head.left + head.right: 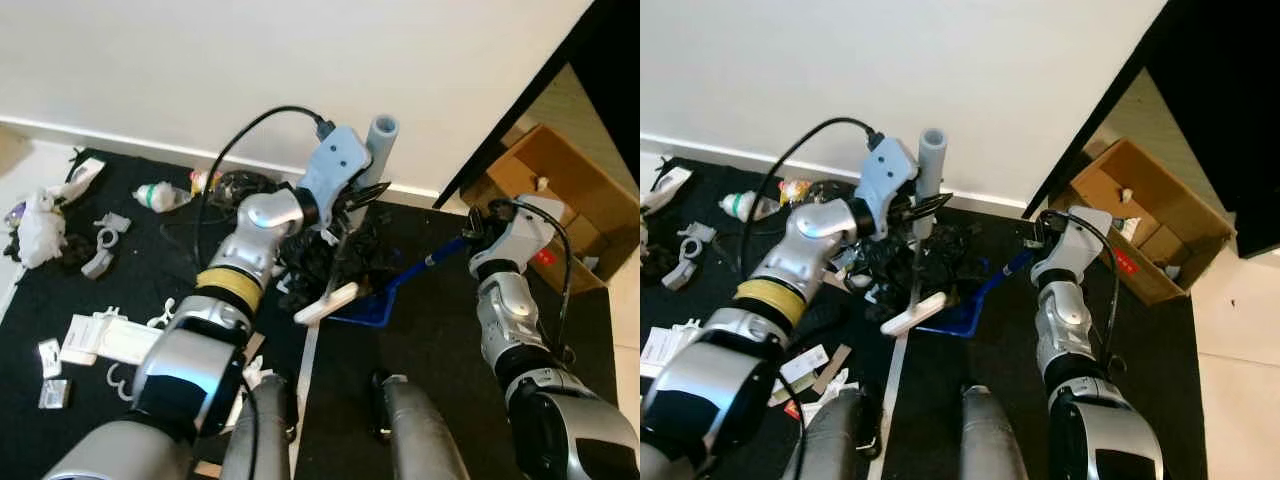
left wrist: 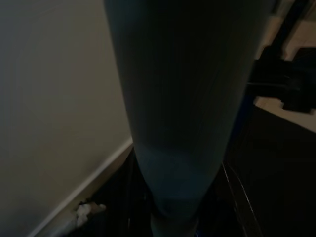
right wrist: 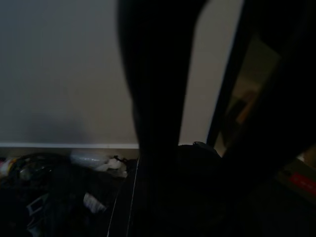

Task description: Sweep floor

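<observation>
- Left gripper (image 1: pixel 352 205): black fingers clamped on the pale grey broom handle (image 1: pixel 381 140), which rises next to the white wall; the thin shaft runs down to the white broom head (image 1: pixel 327 302), which rests at the near edge of the blue dustpan (image 1: pixel 368 305).
- Right gripper (image 1: pixel 478 232): holds the end of the dustpan's blue handle (image 1: pixel 437 257); whether its fingers are fully closed on it cannot be told, since the wrist housing covers them.
- Dustpan: sits on the dark floor mat (image 1: pixel 440 330), a heap of dark debris (image 1: pixel 330 250) gathered in it and beyond it, toward the wall.
- Progress, as a judgement: partly done. One pile is collected at the dustpan, and much of it seems to lie inside the pan.
- Remaining: to the left of the dustpan, scattered litter (image 1: pixel 100 335) of white paper, plastic clips and a small bottle (image 1: pixel 158 196) lies unswept.
- Cardboard box (image 1: pixel 560 205): stands open to the right of the dustpan, a possible place for the waste.
</observation>
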Robot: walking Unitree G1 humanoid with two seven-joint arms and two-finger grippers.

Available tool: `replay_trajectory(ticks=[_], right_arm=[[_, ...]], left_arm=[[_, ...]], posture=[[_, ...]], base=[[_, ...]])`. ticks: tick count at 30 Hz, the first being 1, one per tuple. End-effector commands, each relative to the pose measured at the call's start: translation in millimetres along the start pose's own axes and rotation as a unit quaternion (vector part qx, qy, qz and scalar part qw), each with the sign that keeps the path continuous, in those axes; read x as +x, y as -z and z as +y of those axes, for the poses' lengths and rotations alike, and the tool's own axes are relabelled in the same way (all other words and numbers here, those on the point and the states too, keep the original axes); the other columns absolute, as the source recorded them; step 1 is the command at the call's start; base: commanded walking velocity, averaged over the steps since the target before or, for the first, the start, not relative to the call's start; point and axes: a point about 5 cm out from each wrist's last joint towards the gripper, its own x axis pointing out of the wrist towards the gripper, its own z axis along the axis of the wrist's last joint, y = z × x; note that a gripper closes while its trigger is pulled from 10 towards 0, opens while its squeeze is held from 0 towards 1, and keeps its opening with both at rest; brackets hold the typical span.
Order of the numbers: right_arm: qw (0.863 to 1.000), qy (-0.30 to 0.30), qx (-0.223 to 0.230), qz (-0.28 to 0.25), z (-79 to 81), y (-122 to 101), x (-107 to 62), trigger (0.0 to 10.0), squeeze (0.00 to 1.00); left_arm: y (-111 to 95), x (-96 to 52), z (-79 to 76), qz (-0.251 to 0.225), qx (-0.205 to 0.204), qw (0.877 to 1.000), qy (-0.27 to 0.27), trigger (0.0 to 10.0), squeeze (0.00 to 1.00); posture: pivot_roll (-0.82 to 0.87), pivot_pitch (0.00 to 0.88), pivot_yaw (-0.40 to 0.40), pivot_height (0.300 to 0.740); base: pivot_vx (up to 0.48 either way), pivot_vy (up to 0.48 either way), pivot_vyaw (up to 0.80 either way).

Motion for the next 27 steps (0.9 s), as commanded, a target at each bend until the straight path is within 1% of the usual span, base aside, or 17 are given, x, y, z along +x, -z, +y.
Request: replay_trajectory(ticks=[1, 3, 5, 7, 8, 11, 12, 13, 14, 15, 16, 17, 18, 20, 23, 25, 27], right_arm=[[1.0, 0.004, 0.002, 0.02, -4.6, 9.1, -5.7, 10.0, 0.0], [1.0, 0.004, 0.002, 0.02, -4.9, 9.0, -5.6, 10.0, 0.0], [1.0, 0.004, 0.002, 0.021, -4.6, 9.3, -5.7, 10.0, 0.0], [1.0, 0.003, 0.002, 0.022, -4.3, 9.3, -5.4, 10.0, 0.0], [1.0, 0.003, 0.002, 0.022, -4.3, 9.3, -5.4, 10.0, 0.0], [1.0, 0.002, 0.002, 0.022, -3.5, 8.1, -3.9, 10.0, 0.0], [1.0, 0.002, 0.002, 0.022, -3.5, 8.1, -3.9, 10.0, 0.0], [1.0, 0.002, 0.002, 0.022, -3.6, 7.4, -3.1, 10.0, 0.0], [1.0, 0.002, 0.002, 0.021, -4.2, 6.0, -1.9, 10.0, 0.0], [1.0, 0.002, 0.002, 0.021, -4.2, 6.0, -1.9, 10.0, 0.0], [1.0, 0.002, 0.002, 0.021, -4.4, 5.5, -1.5, 10.0, 0.0], [1.0, 0.003, 0.002, 0.02, -4.8, 4.6, -0.9, 10.0, 0.0], [1.0, 0.003, 0.002, 0.02, -4.8, 4.6, -0.9, 10.0, 0.0], [1.0, 0.004, 0.002, 0.018, -5.2, 3.9, -0.4, 10.0, 0.0], [1.0, 0.005, 0.002, 0.017, -5.7, 3.1, -0.1, 10.0, 0.0], [1.0, 0.006, 0.002, 0.014, -6.6, 2.0, 0.4, 10.0, 0.0], [1.0, 0.007, 0.002, 0.013, -7.3, 1.1, 0.8, 10.0, 0.0]], left_arm=[[11.2, -23.5, -0.1, 0.069, 0.009, 0.995, 0.066, 10.0, 0.0], [12.8, -32.8, 0.7, 0.09, 0.011, 0.992, 0.089, 10.0, 0.0], [13.7, -40.4, 3.7, 0.105, 0.02, 0.99, 0.092, 10.0, 0.0], [9.5, -47.4, 8.6, 0.101, 0.011, 0.991, 0.086, 10.0, 0.0], [9.5, -47.4, 8.6, 0.101, 0.011, 0.991, 0.086, 10.0, 0.0], [-14.9, -52.9, 18.7, 0.022, -0.064, 0.996, 0.066, 10.0, 0.0], [-14.9, -52.9, 18.7, 0.022, -0.064, 0.996, 0.066, 10.0, 0.0], [-23.6, -55.5, 22.4, 0.002, -0.082, 0.994, 0.067, 10.0, 0.0], [-36.1, -64.1, 26.7, 0.0, -0.086, 0.993, 0.08, 10.0, 0.0], [-36.1, -64.1, 26.7, 0.0, -0.086, 0.993, 0.08, 10.0, 0.0], [-38.8, -66.9, 27.7, 0.006, -0.081, 0.993, 0.086, 10.0, 0.0], [-39.7, -72.2, 30.4, 0.028, -0.061, 0.994, 0.09, 10.0, 0.0], [-39.7, -72.2, 30.4, 0.028, -0.061, 0.994, 0.09, 10.0, 0.0], [-38.5, -78.9, 35.5, 0.054, -0.042, 0.994, 0.082, 10.0, 0.0], [-40.1, -85.5, 39.4, 0.063, -0.045, 0.994, 0.078, 10.0, 0.0], [-38.8, -99.1, 47.3, 0.093, -0.037, 0.993, 0.067, 10.0, 0.0], [-33.8, -111.9, 56.0, 0.142, -0.013, 0.989, 0.043, 10.0, 0.0]], posture=[[0.0, 0.3, -0.057, 0.74], [0.0, 0.3, -0.057, 0.74], [0.01, 0.296, -0.06, 0.74], [0.01, 0.295, -0.063, 0.74], [0.01, 0.295, -0.063, 0.74], [0.01, 0.29, -0.064, 0.74], [0.01, 0.29, -0.064, 0.74], [0.01, 0.289, -0.063, 0.74], [0.01, 0.289, -0.063, 0.74], [0.01, 0.289, -0.063, 0.74], [0.01, 0.289, -0.063, 0.74], [0.01, 0.288, -0.062, 0.74], [0.01, 0.288, -0.062, 0.74], [0.01, 0.282, -0.059, 0.74], [0.01, 0.28, -0.059, 0.74], [0.01, 0.274, -0.057, 0.74], [0.01, 0.27, -0.056, 0.74]], base=[[0.0, 0.0, 0.0], [0.0, 0.0, 0.0], [0.0, 0.0, 0.0], [0.0, 0.0, 0.0], [0.0, 0.0, 0.0], [0.0, 0.0, 0.0], [0.0, 0.0, 0.0], [0.0, 0.0, 0.0], [0.0, 0.0, 0.0], [0.0, 0.0, 0.0], [0.0, 0.0, 0.0], [0.0, 0.0, 0.0], [0.0, 0.0, 0.0], [0.0, 0.0, 0.0], [0.0, 0.0, 0.0], [0.0, 0.0, 0.0], [0.0, 0.0, 0.0]])
